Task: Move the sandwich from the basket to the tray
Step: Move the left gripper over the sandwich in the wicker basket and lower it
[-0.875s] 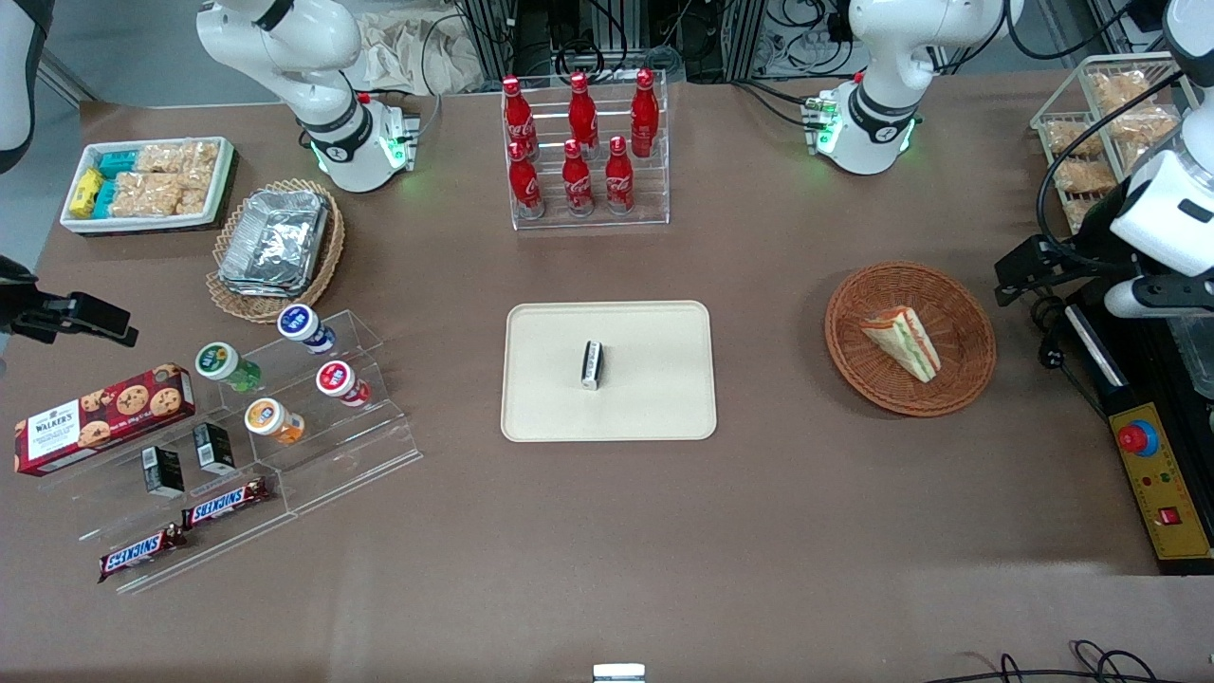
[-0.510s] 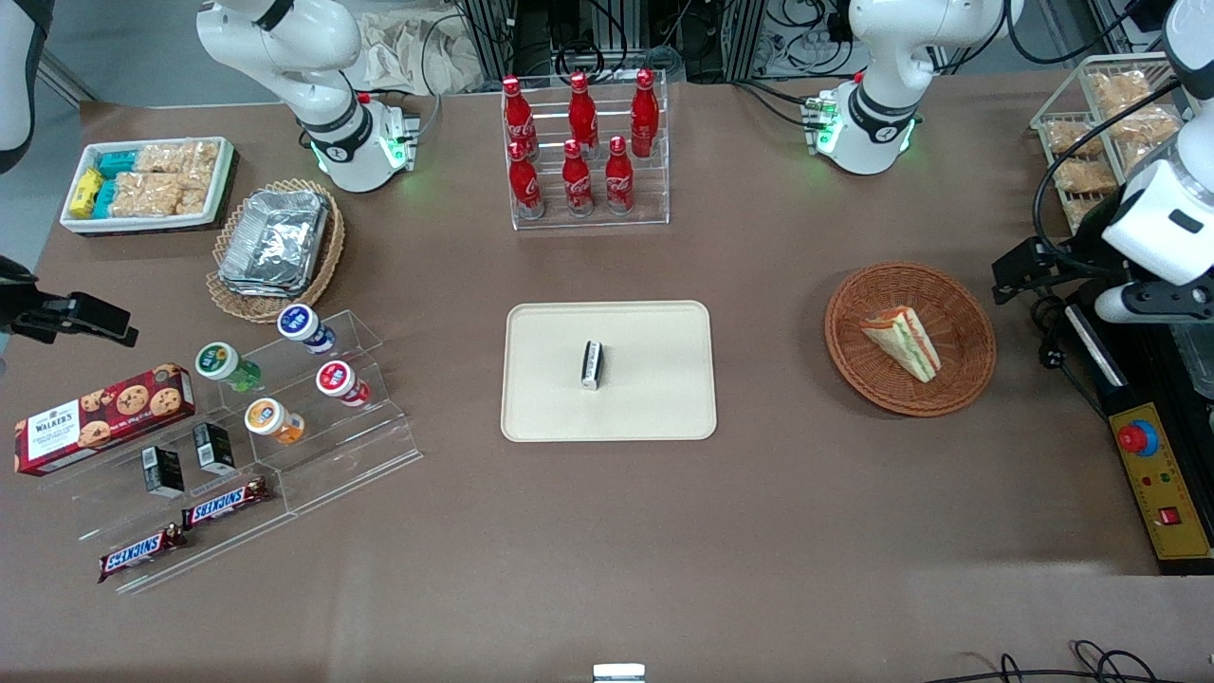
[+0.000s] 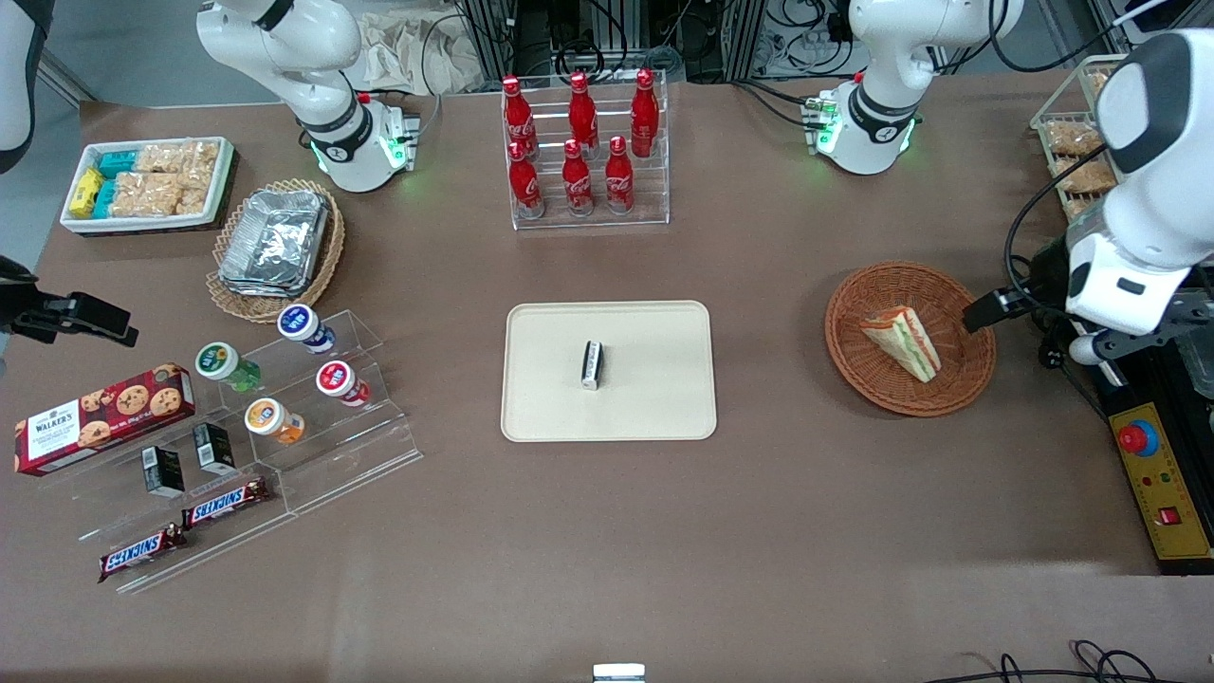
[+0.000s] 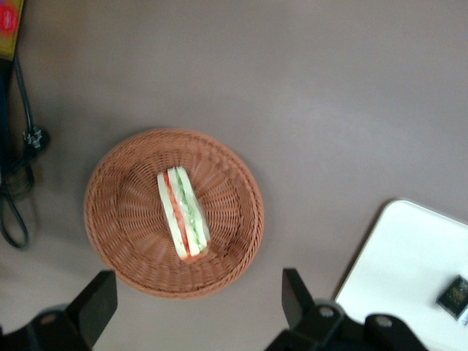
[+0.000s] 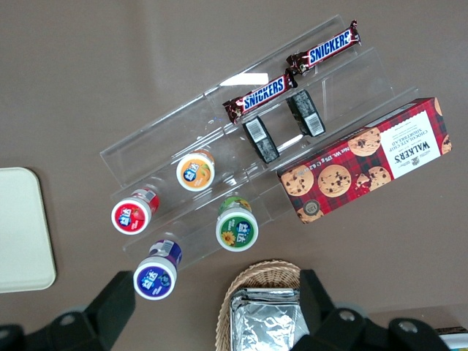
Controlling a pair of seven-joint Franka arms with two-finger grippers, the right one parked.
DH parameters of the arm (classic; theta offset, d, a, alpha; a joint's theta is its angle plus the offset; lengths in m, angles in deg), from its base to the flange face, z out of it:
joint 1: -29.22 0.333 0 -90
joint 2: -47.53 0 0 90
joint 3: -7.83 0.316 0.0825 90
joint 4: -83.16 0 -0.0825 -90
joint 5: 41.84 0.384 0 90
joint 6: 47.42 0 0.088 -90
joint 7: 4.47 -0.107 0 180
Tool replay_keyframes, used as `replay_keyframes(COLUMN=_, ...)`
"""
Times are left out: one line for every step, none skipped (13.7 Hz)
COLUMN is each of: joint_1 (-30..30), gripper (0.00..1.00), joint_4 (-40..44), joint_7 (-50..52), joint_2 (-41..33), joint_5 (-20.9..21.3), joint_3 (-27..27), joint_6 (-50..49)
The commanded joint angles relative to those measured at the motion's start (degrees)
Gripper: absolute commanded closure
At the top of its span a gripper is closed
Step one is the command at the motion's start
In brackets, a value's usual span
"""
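The sandwich [image 3: 903, 341] [image 4: 183, 213], a pale wedge with red and green filling, lies inside the round reddish-brown basket [image 3: 854, 351] [image 4: 124, 219]. My left gripper [image 4: 194, 306] is open and holds nothing. It hangs high above the table just outside the basket's rim, on the side toward the working arm's end, and its fingers [image 4: 95, 307] stand wide apart. In the front view its white wrist [image 3: 1124, 275] hovers beside the basket. The cream tray [image 3: 654, 379] [image 4: 409, 263] lies flat mid-table, toward the parked arm from the basket.
A small black packet [image 3: 592, 364] [image 4: 455, 294] rests on the tray. A yellow control box [image 3: 1152, 474] with a red button and cables lies at the working arm's table edge. A rack of red cola bottles [image 3: 583, 152] stands farther from the front camera than the tray.
The left arm's wrist has swung in toward the basket and a little nearer the front camera. The sandwich, basket and tray have not moved.
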Motion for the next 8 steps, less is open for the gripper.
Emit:
replay_keyframes(joint_1=-0.4, gripper=0.00, joint_4=-16.0, joint_7=10.6, joint_2=-6.3, joint_5=5.1, joint_3=-0.3, joint_6=11.2)
replay_keyframes(joint_1=-0.4, gripper=0.00, joint_4=-19.1, joint_7=15.1, joint_2=-6.2, joint_5=5.5, joint_3=-0.4, joint_6=15.9)
replay_keyframes(joint_1=-0.6, gripper=0.00, joint_4=-21.5, joint_7=18.2, joint_2=-5.7, joint_5=5.9, joint_3=-0.5, joint_6=18.3)
replay_keyframes(joint_1=-0.6, gripper=0.00, joint_4=-23.4, joint_7=19.3, joint_2=-5.4, joint_5=6.3, joint_3=-0.5, joint_6=20.2)
replay_keyframes(joint_1=-0.4, gripper=0.00, joint_4=-25.6, joint_7=20.4, joint_2=-5.4, joint_5=6.3, joint_3=-0.5, joint_6=22.9)
replay_keyframes(joint_1=-0.4, gripper=0.00, joint_4=-28.1, joint_7=22.7, joint_2=-5.0, joint_5=6.3, joint_3=-0.4, joint_6=26.5)
replay_keyframes(joint_1=-0.4, gripper=0.00, joint_4=-30.1, joint_7=24.4, joint_2=-3.8, joint_5=6.3, joint_3=-0.4, joint_6=30.2)
replay_keyframes(joint_1=-0.5, gripper=0.00, joint_4=-32.1, joint_7=24.8, joint_2=-3.0, joint_5=6.3, joint_3=-0.5, joint_6=33.4)
